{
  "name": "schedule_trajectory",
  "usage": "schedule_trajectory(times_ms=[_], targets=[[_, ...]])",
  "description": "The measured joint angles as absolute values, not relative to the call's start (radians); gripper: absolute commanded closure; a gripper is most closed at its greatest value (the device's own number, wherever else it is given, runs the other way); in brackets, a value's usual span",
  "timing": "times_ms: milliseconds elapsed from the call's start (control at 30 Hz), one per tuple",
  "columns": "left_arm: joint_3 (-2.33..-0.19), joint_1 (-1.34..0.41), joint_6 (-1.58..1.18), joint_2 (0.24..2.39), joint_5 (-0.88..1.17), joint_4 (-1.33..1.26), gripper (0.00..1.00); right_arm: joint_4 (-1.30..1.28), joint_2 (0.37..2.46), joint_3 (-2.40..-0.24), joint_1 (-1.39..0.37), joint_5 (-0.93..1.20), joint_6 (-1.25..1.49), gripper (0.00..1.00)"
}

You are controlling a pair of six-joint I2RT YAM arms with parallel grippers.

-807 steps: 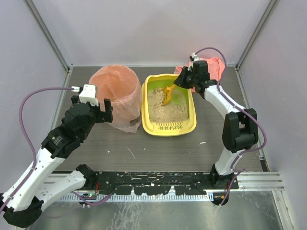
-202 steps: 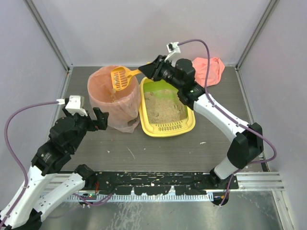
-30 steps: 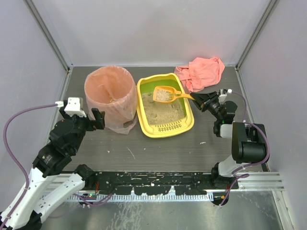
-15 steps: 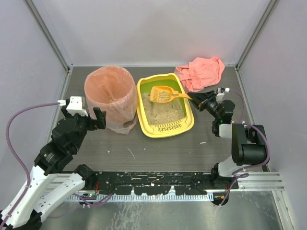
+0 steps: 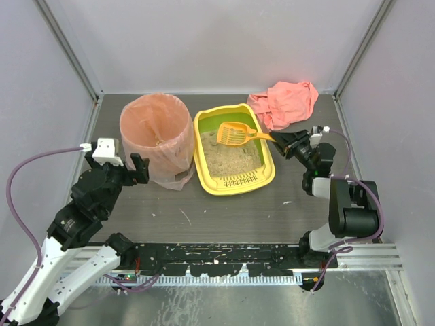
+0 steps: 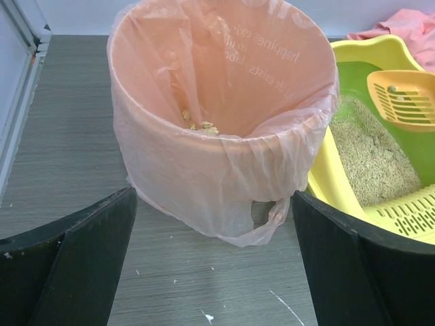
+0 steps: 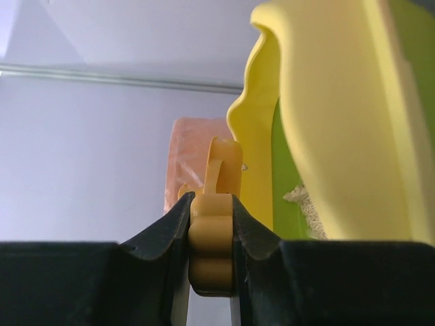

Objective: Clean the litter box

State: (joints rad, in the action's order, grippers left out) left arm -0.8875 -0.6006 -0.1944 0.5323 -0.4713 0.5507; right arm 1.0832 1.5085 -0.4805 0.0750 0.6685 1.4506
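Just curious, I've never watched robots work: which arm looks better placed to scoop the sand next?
The right. The right gripper is shut on the handle of the orange scoop, whose head hangs over the litter box. The left gripper is open, holds nothing, and faces the bin.

Faint reversed print on pink bag [image 6: 204, 170], illegible.

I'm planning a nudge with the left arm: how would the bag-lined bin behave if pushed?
The bin looks nearly empty, with only a few clumps at the bottom, so it is probably light and may slide or tip. Its thin bag hangs loose outside, so it likely crumples and slips.
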Motion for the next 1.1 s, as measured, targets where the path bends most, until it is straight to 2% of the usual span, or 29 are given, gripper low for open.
schedule_trajectory(times_ms=[733, 1100], targets=[[-0.878, -0.601, -0.194, 0.535, -0.467, 0.551, 0.02, 1.143, 1.510, -0.480, 0.063, 0.682, 1.439, 0.99], [-0.876, -0.601, -0.197, 0.529, -0.467, 0.551, 0.02, 0.859, 1.344, -0.647, 0.027, 0.619, 1.365, 0.99]])
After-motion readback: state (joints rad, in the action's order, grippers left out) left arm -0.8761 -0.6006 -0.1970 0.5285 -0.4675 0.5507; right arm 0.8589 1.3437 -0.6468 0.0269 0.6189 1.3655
